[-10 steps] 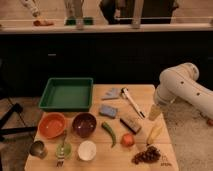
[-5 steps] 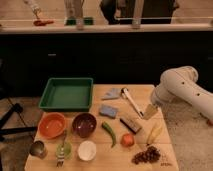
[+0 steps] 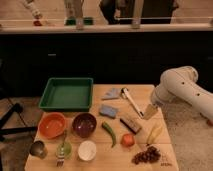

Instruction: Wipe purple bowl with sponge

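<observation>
You had the small light-blue rectangular sponge lying long-axis left-to-right on the pale wooden table, near the glossy round purple bowl, with the gripper open at the table's right and dark cabinets behind.

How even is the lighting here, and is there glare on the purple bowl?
Camera view: the table is warmly lit, the cabinets behind it dark; the purple bowl shows a faint sheen; the sponge is evenly lit; the gripper, above the table's right edge, is well lit.
</observation>
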Action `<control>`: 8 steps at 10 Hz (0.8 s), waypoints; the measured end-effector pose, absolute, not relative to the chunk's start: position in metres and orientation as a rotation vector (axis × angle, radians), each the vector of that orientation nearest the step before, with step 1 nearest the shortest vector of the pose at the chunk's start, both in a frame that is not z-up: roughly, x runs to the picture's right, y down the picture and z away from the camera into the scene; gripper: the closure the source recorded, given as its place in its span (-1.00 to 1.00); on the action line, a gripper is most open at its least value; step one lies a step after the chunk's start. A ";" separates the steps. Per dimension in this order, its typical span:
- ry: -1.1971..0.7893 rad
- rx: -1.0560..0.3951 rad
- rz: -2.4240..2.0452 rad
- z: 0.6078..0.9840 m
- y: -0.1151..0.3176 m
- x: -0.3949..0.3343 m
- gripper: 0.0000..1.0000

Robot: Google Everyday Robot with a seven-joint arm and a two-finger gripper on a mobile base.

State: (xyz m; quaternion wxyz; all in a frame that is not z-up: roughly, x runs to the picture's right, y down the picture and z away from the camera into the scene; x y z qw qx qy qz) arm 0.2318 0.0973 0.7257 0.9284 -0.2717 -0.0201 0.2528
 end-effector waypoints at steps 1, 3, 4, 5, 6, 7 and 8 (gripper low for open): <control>-0.046 -0.558 0.521 0.725 0.097 0.231 -0.60; -0.107 -0.562 0.551 0.729 0.101 0.218 -0.60; -0.135 -0.567 0.552 0.731 0.103 0.206 -0.60; -0.179 -0.577 0.556 0.736 0.107 0.180 -0.60; -0.204 -0.584 0.559 0.739 0.111 0.165 -0.60; -0.233 -0.589 0.561 0.744 0.117 0.146 -0.60; -0.260 -0.593 0.553 0.751 0.123 0.127 -0.60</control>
